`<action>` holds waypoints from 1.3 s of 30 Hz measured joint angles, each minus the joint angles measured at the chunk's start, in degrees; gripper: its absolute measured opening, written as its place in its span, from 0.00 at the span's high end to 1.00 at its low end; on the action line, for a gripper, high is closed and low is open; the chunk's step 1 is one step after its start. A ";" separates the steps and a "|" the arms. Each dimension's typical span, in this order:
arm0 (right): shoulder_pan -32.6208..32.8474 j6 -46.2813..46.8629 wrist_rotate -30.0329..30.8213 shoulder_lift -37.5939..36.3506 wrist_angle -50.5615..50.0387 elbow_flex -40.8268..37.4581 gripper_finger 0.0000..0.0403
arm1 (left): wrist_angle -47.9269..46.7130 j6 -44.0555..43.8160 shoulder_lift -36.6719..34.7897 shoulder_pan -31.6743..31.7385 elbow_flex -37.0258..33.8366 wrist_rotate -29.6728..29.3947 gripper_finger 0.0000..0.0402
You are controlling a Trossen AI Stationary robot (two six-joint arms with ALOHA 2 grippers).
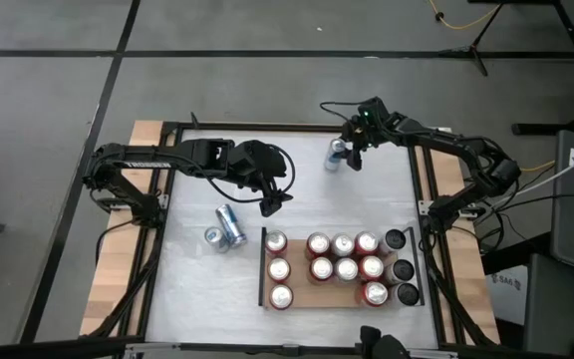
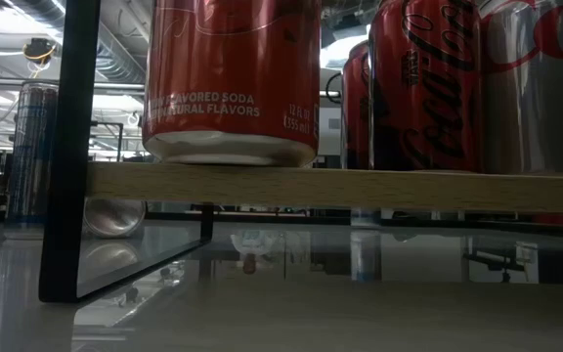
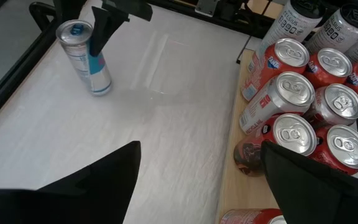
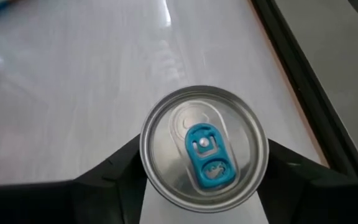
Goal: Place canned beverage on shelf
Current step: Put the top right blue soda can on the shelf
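A silver-and-blue can stands upright on its base on the white table near the far edge. It also shows in the left wrist view as the can. My right gripper is shut on it. The wooden shelf lies at the near side and carries several red, silver and black cans. My left gripper hangs open above the middle of the table, on the far side of the shelf, with nothing between its fingers. My right gripper pinches the can between its two fingers, one on each side of the wall just below the top rim. The fingers slant down from the far right. The can stays upright with its base on the table.
Two loose silver-and-blue cans are on the table left of the shelf, one lying on its side and one upright. Thin black rails close the shelf's short ends. Black frame bars run along the table's edges.
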 joint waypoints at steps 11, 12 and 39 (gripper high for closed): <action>0.44 7.66 0.32 -0.07 -0.19 1.66 0.46 | 0.00 0.01 0.00 0.02 0.00 -0.04 0.20; 0.88 8.20 0.94 -0.10 -0.24 2.54 0.46 | 0.00 0.03 0.00 0.04 0.00 -0.11 0.20; 47.77 40.60 39.23 -0.26 -30.99 43.61 0.45 | -7.93 11.71 -7.34 -0.13 0.00 -4.43 0.20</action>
